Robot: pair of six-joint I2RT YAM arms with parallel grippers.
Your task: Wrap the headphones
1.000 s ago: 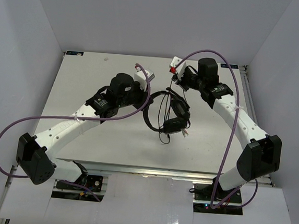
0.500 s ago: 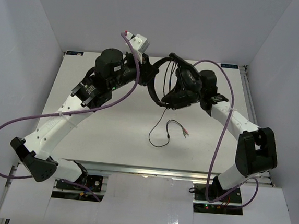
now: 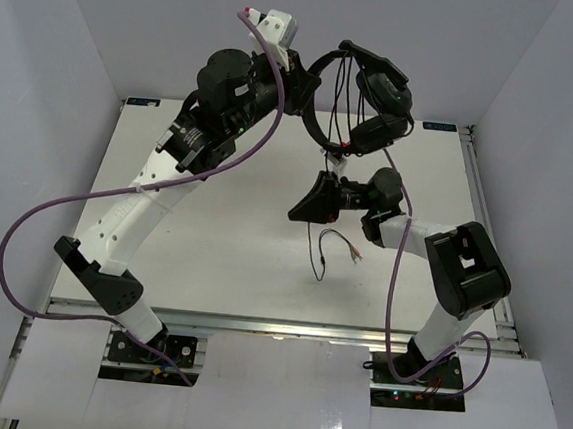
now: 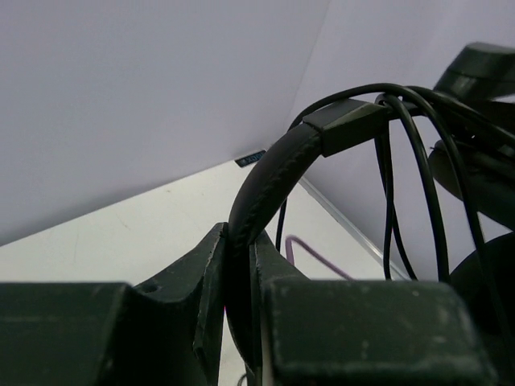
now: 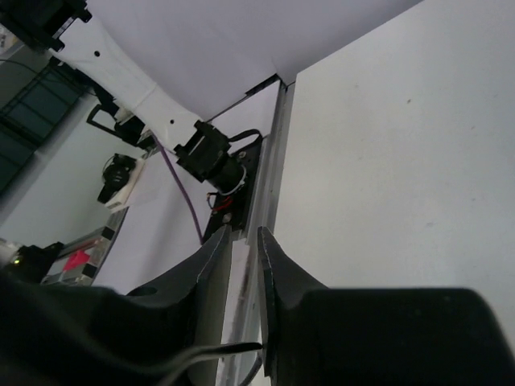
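My left gripper is raised high at the back, shut on the headband of the black headphones. The left wrist view shows the headband pinched between my jaws. Both earcups hang to the right of that gripper. The thin black cord loops over the headband and drops down to the table, its plug ends lying there. My right gripper sits low below the headphones and points left. Its jaws stand a narrow gap apart, and the cord crosses between them near their base.
The white table lies under both arms. Thick purple arm cables loop beside the left arm and the right arm. White walls stand on three sides. The table's metal edge rail and the left arm's base show in the right wrist view.
My left arm has lifted the headphones up and back, off the table. My right gripper has come away from the earcups and dropped down and left. The cord now hangs nearly straight.
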